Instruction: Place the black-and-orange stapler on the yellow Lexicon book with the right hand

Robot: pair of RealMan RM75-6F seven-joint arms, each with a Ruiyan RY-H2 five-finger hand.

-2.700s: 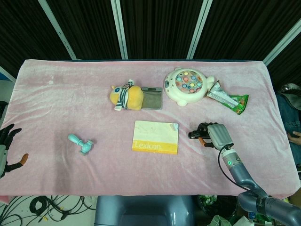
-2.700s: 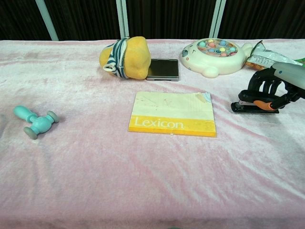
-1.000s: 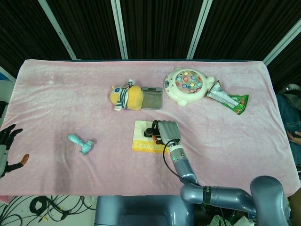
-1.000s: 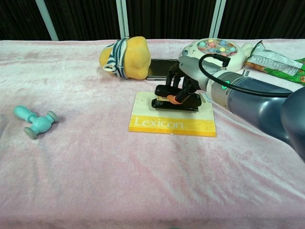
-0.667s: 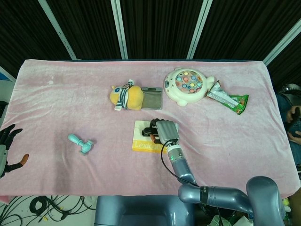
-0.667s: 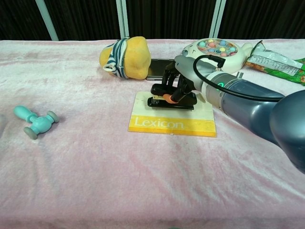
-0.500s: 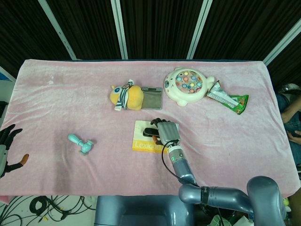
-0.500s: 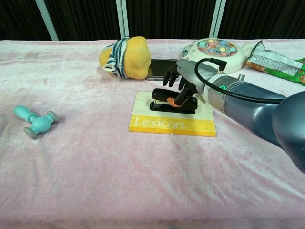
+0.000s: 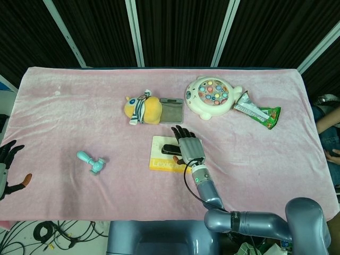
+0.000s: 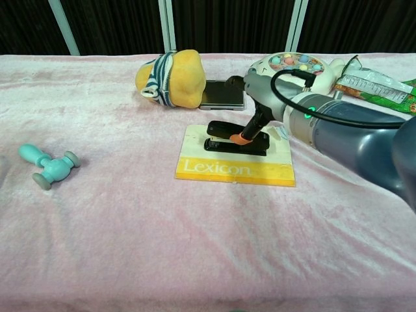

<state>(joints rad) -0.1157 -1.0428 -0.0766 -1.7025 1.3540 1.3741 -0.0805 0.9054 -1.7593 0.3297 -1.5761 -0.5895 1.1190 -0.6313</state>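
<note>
While my arm reaches in from the near edge in the head view, my right robot hand [image 9: 188, 147] hovers over the book [image 9: 176, 155] with its fingers spread and nothing between them. The stapler [image 9: 170, 149] lies on the book's pale upper part, just left of my palm, and my fingers point toward the phone [image 9: 171, 110]. The book sits mid-surface on the pink cloth [image 9: 79, 106]. My left robot hand [image 9: 7, 164] rests at the far left edge, fingers apart, holding nothing. A plush [image 9: 142, 108] touches the phone's left side; a round toy [image 9: 209, 96] and a snack packet [image 9: 260, 112] lie further right, and a teal toy [image 9: 91, 161] sits well apart on the left.

In the chest view, the stapler [image 10: 235, 138] rests flat on the book [image 10: 234, 156], above the word Lexicon. My right robot hand [image 10: 257, 97] is raised behind it, and its orange-tipped thumb [image 10: 242, 138] is at the stapler's near side; I cannot tell whether it presses. The plush [image 10: 171, 78], phone [image 10: 223, 95] and round toy [image 10: 292, 74] line the back, the teal toy [image 10: 48, 165] far left.
</note>
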